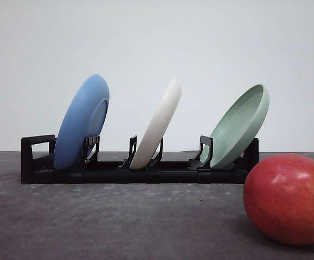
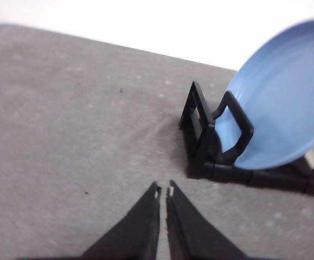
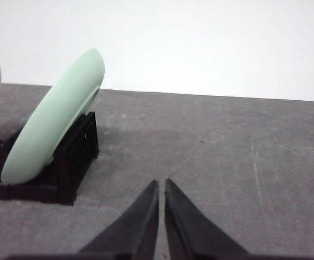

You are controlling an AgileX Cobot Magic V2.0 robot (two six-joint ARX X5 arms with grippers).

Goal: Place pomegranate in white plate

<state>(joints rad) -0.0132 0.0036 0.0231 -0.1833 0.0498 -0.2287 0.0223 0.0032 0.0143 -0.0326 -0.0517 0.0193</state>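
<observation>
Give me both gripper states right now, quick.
Left gripper: shut, holding nothing.
Right gripper: shut, holding nothing.

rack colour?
Black rack, clearest in the front view.

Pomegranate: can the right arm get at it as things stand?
Probably yes. The pomegranate lies alone on the gray table on the robot's right, in front of the black rack and apart from it, nothing on or against it. The right gripper has its jaws shut and must open first.
</observation>
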